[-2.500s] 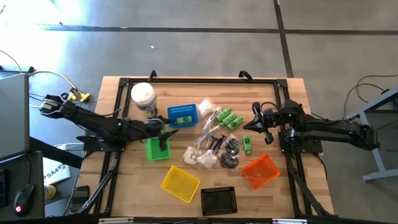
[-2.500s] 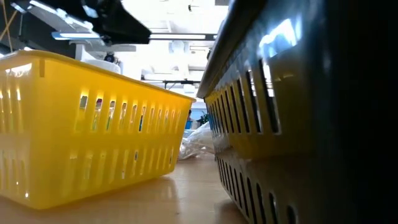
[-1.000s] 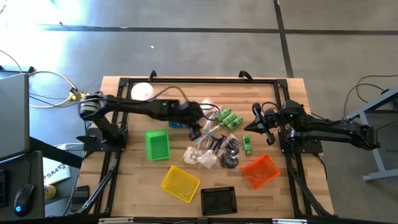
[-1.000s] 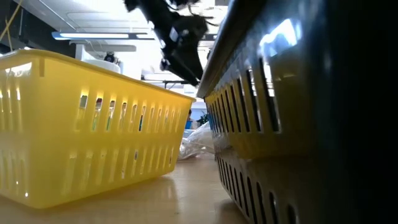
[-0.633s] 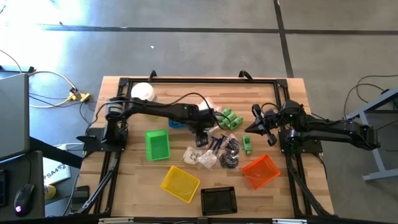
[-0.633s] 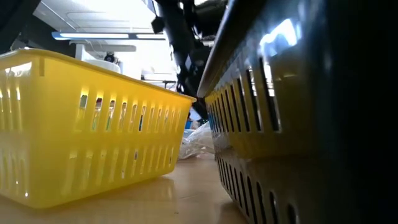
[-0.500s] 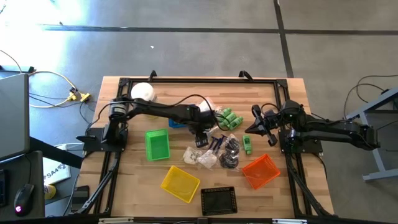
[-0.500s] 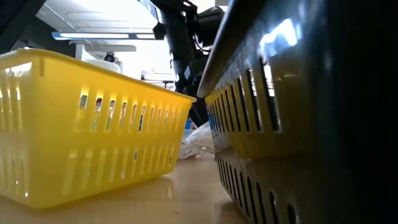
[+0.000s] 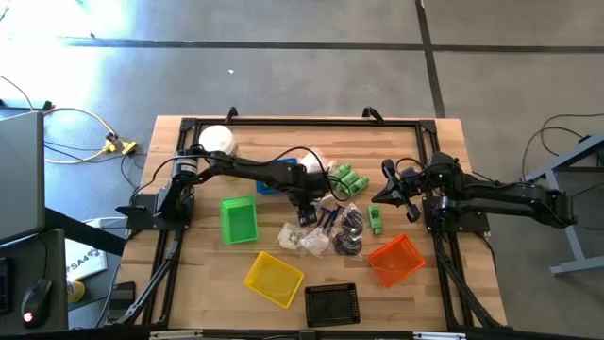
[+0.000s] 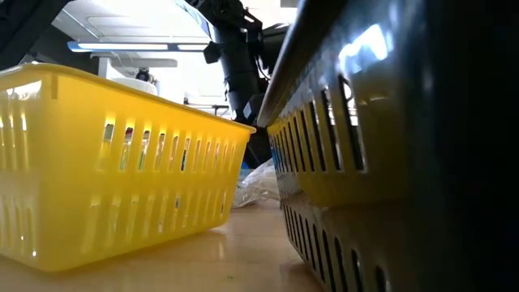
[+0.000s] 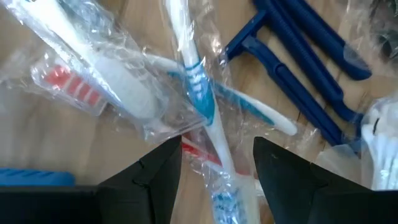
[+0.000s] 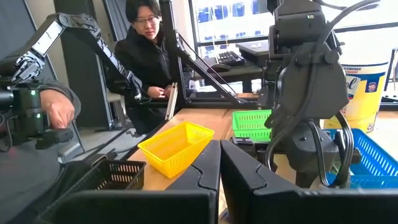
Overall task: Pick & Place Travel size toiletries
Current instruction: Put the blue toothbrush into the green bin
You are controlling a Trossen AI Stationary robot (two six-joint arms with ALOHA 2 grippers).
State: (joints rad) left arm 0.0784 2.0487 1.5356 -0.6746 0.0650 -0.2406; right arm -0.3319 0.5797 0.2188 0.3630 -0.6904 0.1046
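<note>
The travel size toiletries lie in a pile at the table's middle: green bottles [image 9: 349, 179], clear sachets with toothbrushes [image 11: 186, 81], blue razors [image 11: 298, 68], white packets [image 9: 302, 238] and dark pieces [image 9: 350, 236]. My left gripper [image 9: 305, 213] points steeply down over the pile's left side. It is open [image 11: 217, 155], and a sachet's toothbrush [image 11: 214, 134] lies between its fingers. My right gripper [image 9: 390, 195] waits shut [image 12: 219, 158] and level above the table's right part.
Mesh baskets ring the pile: green [image 9: 239, 219], blue [image 9: 269, 179], yellow [image 9: 274, 279], black [image 9: 332, 304], orange [image 9: 394, 260]. A white-lidded jar [image 9: 215, 140] stands at the far left. A person [image 12: 149, 56] stands beyond the table's left side.
My left gripper has come down onto the left side of the pile, moving a little toward the table's near edge, and has tipped to point more steeply down. The toiletries have stayed where they were.
</note>
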